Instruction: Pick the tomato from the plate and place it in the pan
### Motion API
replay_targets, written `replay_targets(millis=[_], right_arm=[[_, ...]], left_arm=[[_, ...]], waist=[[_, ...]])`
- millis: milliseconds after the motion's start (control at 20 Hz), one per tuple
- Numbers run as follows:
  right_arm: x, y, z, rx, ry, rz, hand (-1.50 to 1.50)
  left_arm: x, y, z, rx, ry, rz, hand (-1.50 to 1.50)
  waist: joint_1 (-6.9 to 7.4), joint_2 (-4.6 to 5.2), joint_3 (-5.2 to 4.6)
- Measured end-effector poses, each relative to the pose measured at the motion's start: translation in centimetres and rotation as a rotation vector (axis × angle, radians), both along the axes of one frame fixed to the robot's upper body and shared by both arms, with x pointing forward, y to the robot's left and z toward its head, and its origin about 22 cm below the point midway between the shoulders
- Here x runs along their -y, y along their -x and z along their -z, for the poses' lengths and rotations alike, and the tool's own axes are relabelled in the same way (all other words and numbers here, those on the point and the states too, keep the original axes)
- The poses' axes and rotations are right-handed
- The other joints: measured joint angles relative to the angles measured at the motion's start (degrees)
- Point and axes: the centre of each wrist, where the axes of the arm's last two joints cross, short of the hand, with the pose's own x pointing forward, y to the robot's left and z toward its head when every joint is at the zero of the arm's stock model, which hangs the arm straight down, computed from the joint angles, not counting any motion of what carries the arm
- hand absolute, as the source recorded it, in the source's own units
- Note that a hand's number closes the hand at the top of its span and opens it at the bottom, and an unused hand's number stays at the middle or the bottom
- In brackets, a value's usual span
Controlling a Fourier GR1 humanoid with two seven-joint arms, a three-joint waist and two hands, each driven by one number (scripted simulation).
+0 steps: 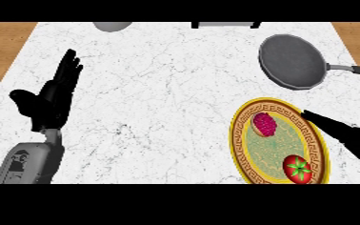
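Note:
A red tomato (298, 168) with a green stem lies at the near edge of a gold-rimmed plate (243, 145) at the lower right. A magenta berry-like fruit (264, 124) sits on the plate's far part. The dark grey pan (292, 60) stands beyond the plate at the upper right, its handle pointing right. My right hand (336, 131) comes in from the right edge, its straight fingers over the plate's right rim, above and to the right of the tomato. My left hand (53, 95) rests open at the left, fingers up.
The white marble counter (162, 100) fills the view, with wooden floor at both far corners. A grey rounded object (112, 25) and a dark object (225, 25) sit at the counter's far edge.

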Motion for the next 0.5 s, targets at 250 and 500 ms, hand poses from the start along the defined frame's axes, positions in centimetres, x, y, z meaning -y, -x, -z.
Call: replay_targets(millis=[250,500], right_arm=[[-0.4,-0.4,0.9,-0.027,0.066,-0.012,-1.50],[-1.6,-0.6,1.7,-0.058,0.176,-0.024,-1.50]], left_arm=[[0.2,0.4,-0.2,-0.002,-0.001,0.001,0.00],[0.7,0.3,-0.8,-0.001,-0.001,0.006,0.00]], waist=[[0.09,0.00,0.00],[0.15,0.01,0.01]])
